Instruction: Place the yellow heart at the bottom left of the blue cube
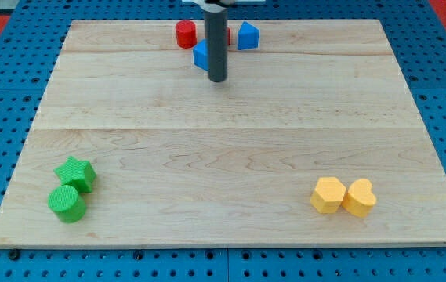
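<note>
The yellow heart [360, 197] lies near the board's bottom right, touching a yellow hexagonal block [328, 194] on its left. Two blue blocks sit at the top centre. One is a triangular block [248, 35]. The other [201, 55] is partly hidden behind my rod, so its shape is unclear. My tip [217, 79] rests on the board just right of and below that hidden blue block, far from the yellow heart.
A red cylinder [186, 34] stands at the top, left of the rod, and a sliver of another red block [228, 35] shows behind it. A green star [76, 173] and a green cylinder [67, 203] sit at the bottom left. The wooden board [223, 157] lies on a blue pegboard.
</note>
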